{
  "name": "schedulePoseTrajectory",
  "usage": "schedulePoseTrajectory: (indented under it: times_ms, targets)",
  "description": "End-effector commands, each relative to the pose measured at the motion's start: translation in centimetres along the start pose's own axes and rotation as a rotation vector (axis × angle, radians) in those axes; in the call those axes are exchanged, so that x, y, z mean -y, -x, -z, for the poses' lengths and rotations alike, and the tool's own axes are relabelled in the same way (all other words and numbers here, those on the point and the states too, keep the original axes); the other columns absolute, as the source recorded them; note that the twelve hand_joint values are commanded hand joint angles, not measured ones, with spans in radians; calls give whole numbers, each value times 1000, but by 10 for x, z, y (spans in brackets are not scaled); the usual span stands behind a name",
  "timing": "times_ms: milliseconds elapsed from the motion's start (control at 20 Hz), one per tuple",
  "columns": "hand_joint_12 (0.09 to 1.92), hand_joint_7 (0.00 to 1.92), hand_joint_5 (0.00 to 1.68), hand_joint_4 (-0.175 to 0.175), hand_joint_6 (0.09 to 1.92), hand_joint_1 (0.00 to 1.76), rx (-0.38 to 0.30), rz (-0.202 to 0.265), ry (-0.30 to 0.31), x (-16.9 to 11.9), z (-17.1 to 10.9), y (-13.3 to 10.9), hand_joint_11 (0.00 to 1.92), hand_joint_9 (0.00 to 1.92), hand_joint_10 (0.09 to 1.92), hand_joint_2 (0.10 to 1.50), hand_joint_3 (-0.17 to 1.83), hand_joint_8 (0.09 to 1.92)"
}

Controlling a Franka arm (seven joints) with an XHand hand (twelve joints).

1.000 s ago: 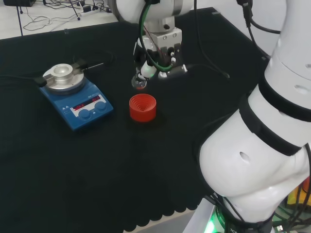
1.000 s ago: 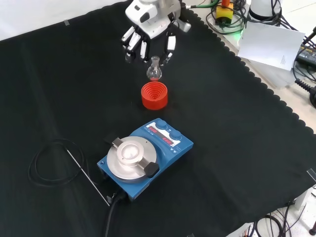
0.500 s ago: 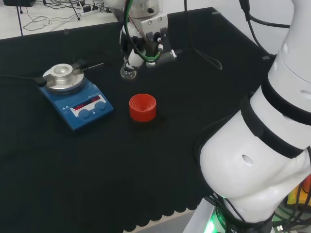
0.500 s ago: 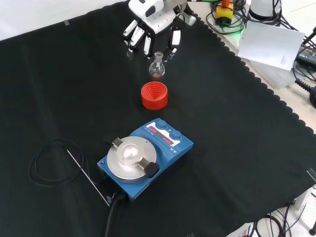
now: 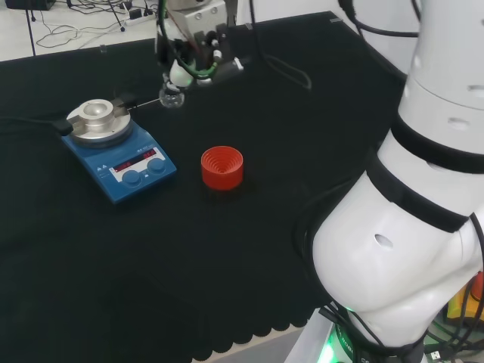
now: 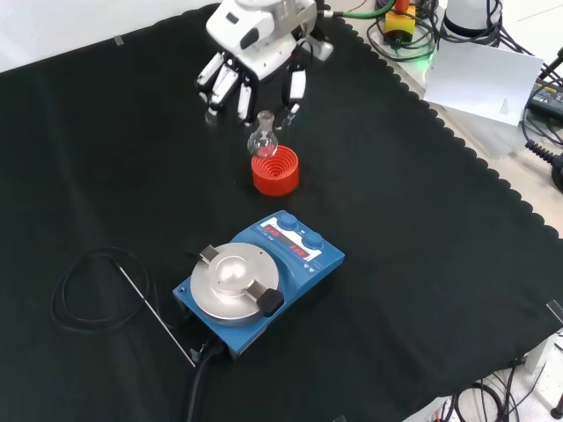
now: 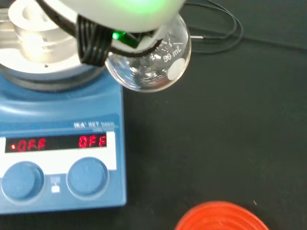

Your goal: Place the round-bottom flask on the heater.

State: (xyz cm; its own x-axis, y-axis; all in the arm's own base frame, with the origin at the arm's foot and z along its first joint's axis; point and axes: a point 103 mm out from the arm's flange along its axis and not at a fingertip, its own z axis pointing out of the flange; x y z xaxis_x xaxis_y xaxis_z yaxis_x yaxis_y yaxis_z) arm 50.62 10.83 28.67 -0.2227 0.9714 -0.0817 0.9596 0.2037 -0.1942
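Hand (image 6: 249, 66): fingers curled round the flask's neck
Round-bottom flask (image 6: 262, 138): held in the air, upright; near the heater (image 5: 118, 151)
Red stand (image 6: 275, 170): vacant

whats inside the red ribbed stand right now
Nothing that shows. The red ribbed stand shows only its own stepped rings inside. The round-bottom flask is up in the hand, clear of it; in the front view the bulb covers a bit of the stand's far rim.

In the wrist view the hand (image 7: 124, 14) hides the flask's (image 7: 153, 67) neck; the red stand (image 7: 223, 218) is cut off.
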Motion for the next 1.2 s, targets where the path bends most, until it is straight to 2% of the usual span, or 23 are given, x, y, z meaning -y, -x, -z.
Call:
schedulePoseTrajectory:
  times_ms: [50, 550, 1200]
  targets:
    - [1355, 324, 1214, 175, 821, 1112, 48, 107, -35, -57, 3, -57, 243, 642, 561, 633, 749, 627]
    - [1356, 323, 1211, 175, 826, 1111, 78, 192, -23, -90, 8, -101, 242, 641, 562, 634, 749, 627]
    - [1357, 325, 1208, 175, 833, 1110, 89, 220, 18, -111, 8, -114, 243, 641, 563, 635, 750, 629]
